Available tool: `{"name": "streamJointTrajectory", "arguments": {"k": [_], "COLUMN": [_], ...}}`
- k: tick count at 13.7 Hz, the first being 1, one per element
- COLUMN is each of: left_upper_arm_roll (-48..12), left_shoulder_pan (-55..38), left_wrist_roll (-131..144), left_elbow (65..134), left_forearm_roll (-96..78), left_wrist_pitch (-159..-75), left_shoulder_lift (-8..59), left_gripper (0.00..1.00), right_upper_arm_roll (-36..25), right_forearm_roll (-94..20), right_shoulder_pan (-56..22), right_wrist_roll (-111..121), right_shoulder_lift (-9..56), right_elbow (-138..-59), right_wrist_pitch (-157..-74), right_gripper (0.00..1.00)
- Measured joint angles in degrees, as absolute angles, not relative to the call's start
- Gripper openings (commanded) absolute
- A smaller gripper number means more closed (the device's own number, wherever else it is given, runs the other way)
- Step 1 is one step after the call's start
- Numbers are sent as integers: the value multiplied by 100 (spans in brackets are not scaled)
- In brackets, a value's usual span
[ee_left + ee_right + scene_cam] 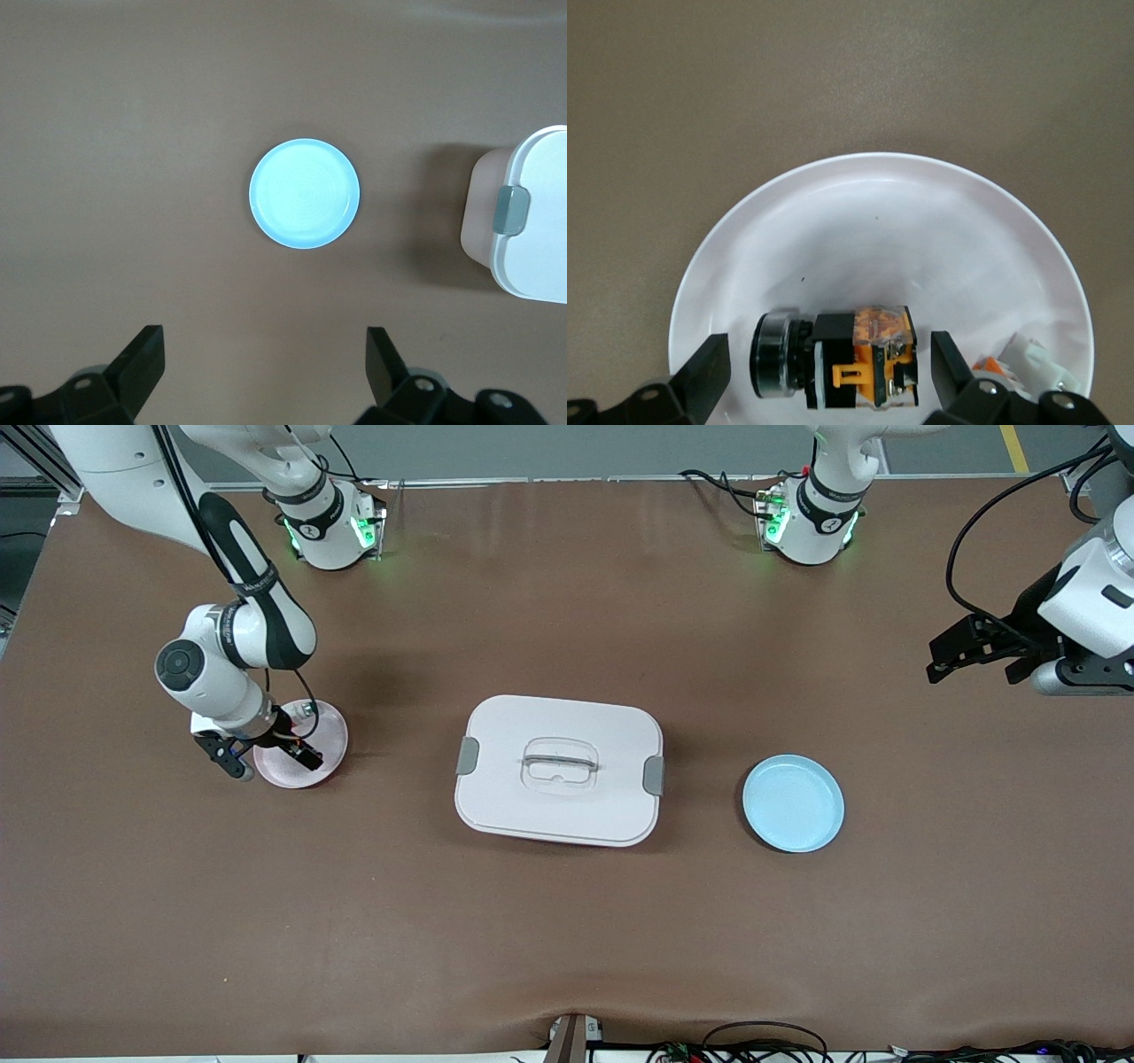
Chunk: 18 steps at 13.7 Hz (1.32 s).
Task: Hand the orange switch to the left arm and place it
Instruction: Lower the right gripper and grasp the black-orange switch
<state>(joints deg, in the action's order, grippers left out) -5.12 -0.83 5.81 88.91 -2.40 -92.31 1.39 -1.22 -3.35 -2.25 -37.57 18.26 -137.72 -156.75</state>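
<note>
Brown mat covers the table, bare nearest the front camera. Next up come the white box mid-table and the blue plate toward the left arm's end, plate empty, likely the drop spot. Box sits between the two plates, so a straight carry would hit it; probably why both arms are used.

Pink plate at the right arm's end holds the orange switch, lying on its side directly between the right gripper's spread fingers, not yet gripped. Right gripper is low over this plate, jaws wide, lined up to close on the switch body. A small white part lies just beside the switch, outside the fingers.

Left gripper hangs over bare mat past the blue plate, jaws wide, empty; that arm waits.

No readable labels or writing anywhere.
</note>
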Motion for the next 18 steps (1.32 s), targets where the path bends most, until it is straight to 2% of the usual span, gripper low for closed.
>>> {"name": "streamJointTrajectory", "arguments": {"k": [1,3,4,5,6,7,13,18], "left_upper_arm_roll": [-512,-511,-511,-512,-511,-512,-511,-516], "left_shoulder_pan": [-82,-79,-78,-79,-78,-79,-76,-89], "left_wrist_roll": [581,581,581,581,581,580,580,580], "left_elbow": [8891,8891,8891,8891,8891,8891,8891,8867], "left_forearm_roll": [-240,-240,-240,-240,-240,-240,-240,-240], "left_wrist_pitch": [-9231,-9231,-9231,-9231,-9231,-9231,-9231,-9232], "left_shoulder_lift": [139,139,139,139,139,139,139,140], "left_gripper": [100,100,100,100,100,100,100,100], "right_upper_arm_roll": [-122,-122,-122,-122,-121,-118,-43,120], "right_forearm_roll": [-335,-334,-334,-334,-334,-332,-335,-336], "right_shoulder_pan": [-229,-238,-242,-243,-245,-247,-303,-324], "right_wrist_roll": [-3757,-3757,-3757,-3757,-3756,-3728,-3706,-4201], "right_shoulder_lift": [1841,1854,1855,1855,1854,1854,1853,1739], "right_elbow": [-13772,-13772,-13772,-13772,-13771,-13771,-13704,-13346], "right_wrist_pitch": [-15675,-15675,-15675,-15675,-15675,-15674,-15465,-14540], "right_gripper": [100,76,70,43,12,0,0,0]}}
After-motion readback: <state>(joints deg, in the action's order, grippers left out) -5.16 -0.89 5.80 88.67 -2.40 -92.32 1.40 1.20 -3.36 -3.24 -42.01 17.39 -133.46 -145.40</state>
